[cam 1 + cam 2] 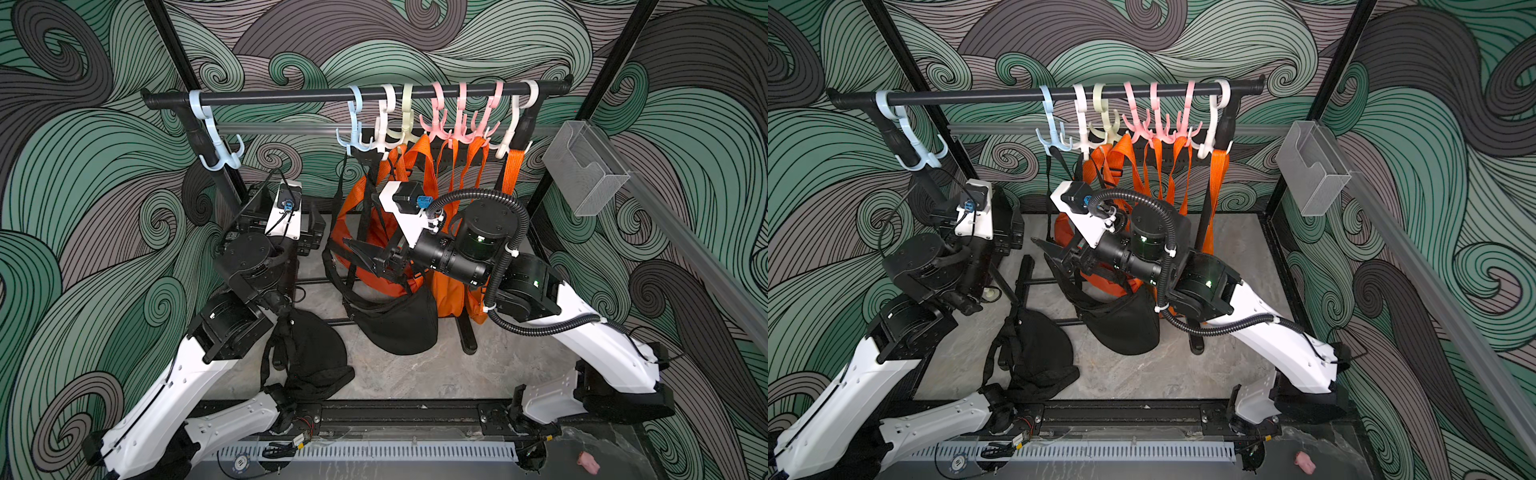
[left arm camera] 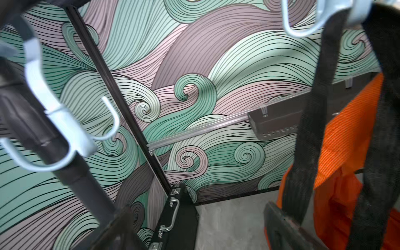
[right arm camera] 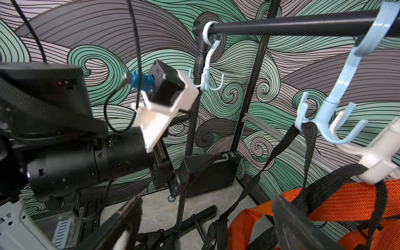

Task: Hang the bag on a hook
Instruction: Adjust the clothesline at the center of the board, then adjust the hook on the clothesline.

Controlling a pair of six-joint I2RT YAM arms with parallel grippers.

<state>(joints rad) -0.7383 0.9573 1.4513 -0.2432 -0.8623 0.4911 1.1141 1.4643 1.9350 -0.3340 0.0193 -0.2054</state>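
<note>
A black bag [image 1: 309, 353] lies crumpled on the floor between my arms, low in the right wrist view [image 3: 160, 240] too. A second black bag [image 1: 399, 328] hangs with one strap [image 3: 307, 151] on a pale blue hook [image 3: 331, 112] and another on a white hook [image 3: 376, 160]. My left gripper [image 2: 201, 233] is open and holds nothing; one finger [image 2: 285, 229] is close beside the hanging strap [image 2: 311, 129]. My right gripper [image 1: 353, 251] is open and empty in front of the hanging bags. An empty blue hook [image 1: 218, 145] hangs at the rail's left end.
Several orange bags [image 1: 449, 286] hang from pink and white hooks on the black rail [image 1: 291, 96]. A black case [image 2: 179, 216] stands in the back left corner. The rack's foot [image 1: 467, 336] rests on the floor. A grey mesh bin [image 1: 586, 166] sticks out from the right wall.
</note>
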